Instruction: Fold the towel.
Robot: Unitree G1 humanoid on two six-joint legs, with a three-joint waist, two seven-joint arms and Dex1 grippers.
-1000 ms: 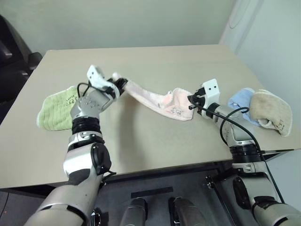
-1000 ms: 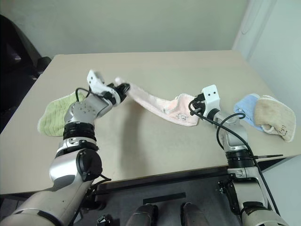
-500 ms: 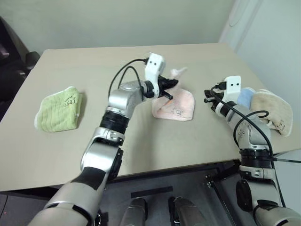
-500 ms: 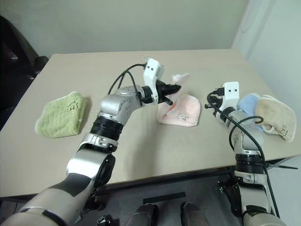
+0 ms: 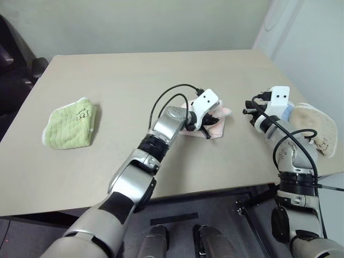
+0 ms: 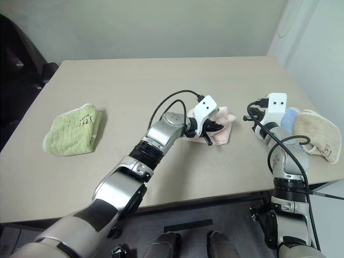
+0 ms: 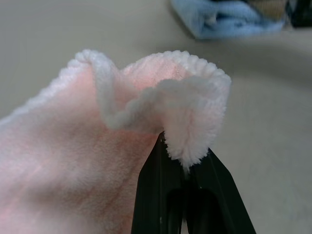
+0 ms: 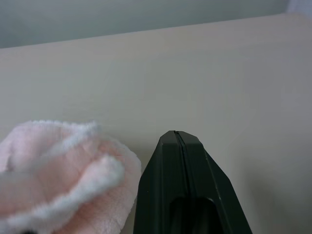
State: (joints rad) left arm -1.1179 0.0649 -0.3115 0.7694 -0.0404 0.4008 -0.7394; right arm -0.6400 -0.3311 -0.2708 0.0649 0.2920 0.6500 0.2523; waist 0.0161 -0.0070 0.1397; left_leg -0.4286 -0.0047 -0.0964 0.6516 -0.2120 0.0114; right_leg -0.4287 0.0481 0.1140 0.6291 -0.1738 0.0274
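The beige worktop (image 5: 161, 75) spreads out below me, with four cloths on it. Farthest to my left lies a light green folded towel (image 5: 70, 122), well apart from everything else. At the right edge sits a beige folded towel (image 5: 316, 127), and a pale blue cloth (image 7: 229, 19) lies pressed against its near-centre side.

The towel (image 6: 221, 122), pale pink terry, lies bunched near the middle of the worktop, a little toward my right, doubled over on itself in a loose heap. One white-edged fold of it stands up in a curl, off the surface.

My left arm reaches across toward the right, and my left pincer (image 7: 187, 163) is clamped tight on that raised curl of pink edge, the fabric pinched between the two black fingers.

My right pincer (image 8: 177, 139) hangs just to the right of the pink heap, above the bare worktop. Its fingers are pressed flat together with nothing between them, and it is clear of the towel.
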